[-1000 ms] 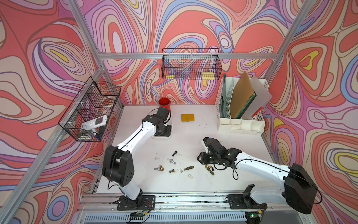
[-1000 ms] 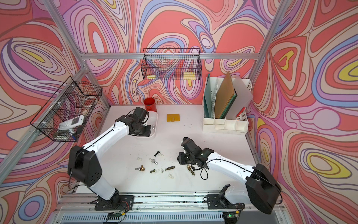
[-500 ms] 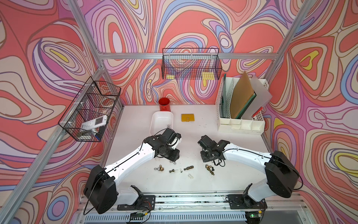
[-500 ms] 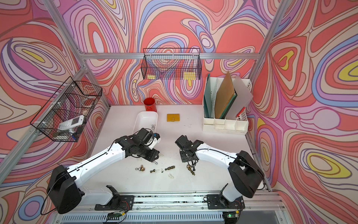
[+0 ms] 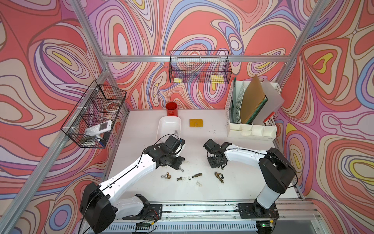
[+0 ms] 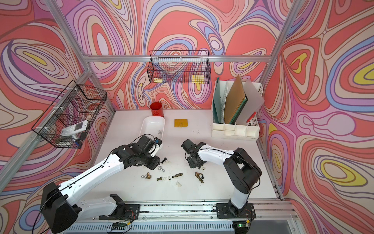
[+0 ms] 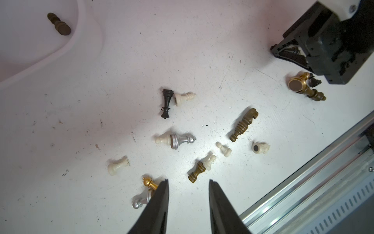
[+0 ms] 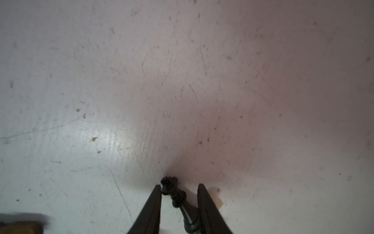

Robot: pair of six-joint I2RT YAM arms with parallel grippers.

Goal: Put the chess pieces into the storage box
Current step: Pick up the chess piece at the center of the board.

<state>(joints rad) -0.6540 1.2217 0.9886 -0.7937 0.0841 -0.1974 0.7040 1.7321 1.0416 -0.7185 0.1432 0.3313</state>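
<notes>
On the near half of the white surface (image 5: 194, 151), between the two arms, the chess pieces (image 5: 197, 175) lie scattered on their sides in brass, silver, white and black. The storage box (image 5: 162, 125) sits farther back and left of centre, just in front of a red cup (image 5: 171, 109). One small piece (image 5: 176, 132) lies in the box's near right corner. A yellow card (image 5: 196, 123) lies to the right of the box, and a white file rack (image 5: 251, 129) stands at the far right.

The left claw (image 7: 187, 181) hangs over the scatter, released, its fingers (image 7: 159, 204) spread with nothing between them. A gold pawn (image 7: 148, 182) and a silver pawn (image 7: 141, 199) lie just beside one finger. In the left wrist view, a slim black piece (image 7: 167, 103) touches a white pawn (image 7: 185, 97). A silver piece (image 7: 181, 139) lies base to base with another white one (image 7: 162, 139), and a brass knight (image 7: 244, 123) lies apart from them.

The right claw (image 8: 179, 185) is down at the surface, at the right end of the scatter. It has one finger (image 8: 153, 204) on each side of a black crowned piece (image 8: 176, 199) that lies slanted across the gap. The base of this piece is against one finger and its crown is close to the other. I cannot tell whether the claw already pinches it. A large brass piece (image 7: 297, 83) lies just beside this claw.
</notes>
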